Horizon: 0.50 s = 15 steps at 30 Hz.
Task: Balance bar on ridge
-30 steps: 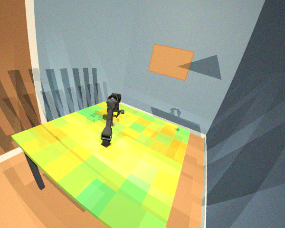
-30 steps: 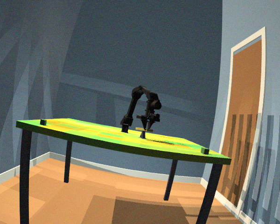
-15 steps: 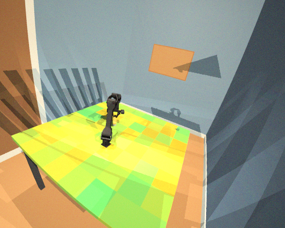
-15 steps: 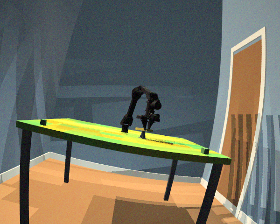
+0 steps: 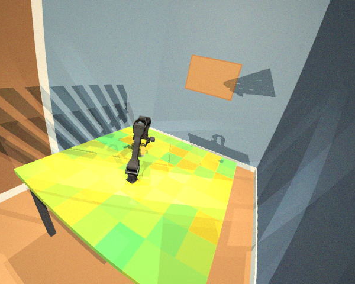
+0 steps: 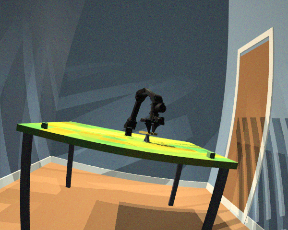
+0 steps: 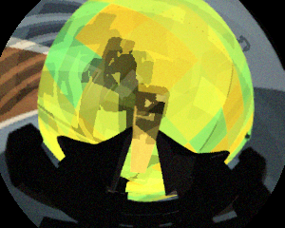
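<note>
Black jointed arm [image 5: 136, 149] [image 6: 137, 107] arched over, black gripper [image 6: 150, 132] [image 7: 144, 131] pointing down, clamped on yellow bar [image 6: 144, 132] [image 7: 142, 152].

Harsh light washes the middle of the bench [image 5: 183, 195] [image 6: 129, 146] [image 7: 204, 57] bright yellow. Striped shadows cross the walls beyond its far edge; grain speckles every view, and the wrist view bulges.

Bar [image 5: 142, 150] [image 6: 143, 132] [image 7: 143, 154] is between fingers of my hand [image 5: 143, 145] [image 6: 150, 132] [image 7: 144, 131]. Ridge [image 6: 147, 139] is under bar; contact, I cannot tell. Table [image 5: 183, 186] [image 6: 102, 145] [image 7: 209, 81] lies below. My base [image 5: 131, 180] [image 6: 128, 133] stands behind hand, on table. Two blocks [image 6: 44, 125] [image 6: 210, 155] are well apart from hand, near table edge.
</note>
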Available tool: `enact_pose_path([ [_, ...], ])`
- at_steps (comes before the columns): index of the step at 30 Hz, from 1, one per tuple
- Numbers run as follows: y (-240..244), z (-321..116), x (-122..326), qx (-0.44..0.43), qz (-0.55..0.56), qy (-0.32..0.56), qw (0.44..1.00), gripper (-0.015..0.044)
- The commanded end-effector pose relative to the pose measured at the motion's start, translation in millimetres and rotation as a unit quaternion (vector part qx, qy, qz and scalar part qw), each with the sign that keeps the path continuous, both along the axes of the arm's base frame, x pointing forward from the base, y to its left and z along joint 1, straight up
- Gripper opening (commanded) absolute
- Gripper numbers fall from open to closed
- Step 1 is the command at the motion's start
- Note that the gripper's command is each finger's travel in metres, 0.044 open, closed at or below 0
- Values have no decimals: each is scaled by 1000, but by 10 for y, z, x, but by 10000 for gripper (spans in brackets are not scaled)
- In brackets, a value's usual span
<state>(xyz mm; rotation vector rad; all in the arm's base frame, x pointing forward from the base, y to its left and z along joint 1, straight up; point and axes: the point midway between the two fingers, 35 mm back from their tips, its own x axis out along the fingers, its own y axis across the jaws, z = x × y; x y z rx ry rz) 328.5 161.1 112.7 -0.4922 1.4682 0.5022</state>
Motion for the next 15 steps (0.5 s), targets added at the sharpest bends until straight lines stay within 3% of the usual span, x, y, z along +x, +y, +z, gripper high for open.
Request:
enact_pose_path([
  [1,-7,-36,-12,-2,1,4,1000,0],
  [15,-6,-48,-12,-2,1,4,1000,0],
])
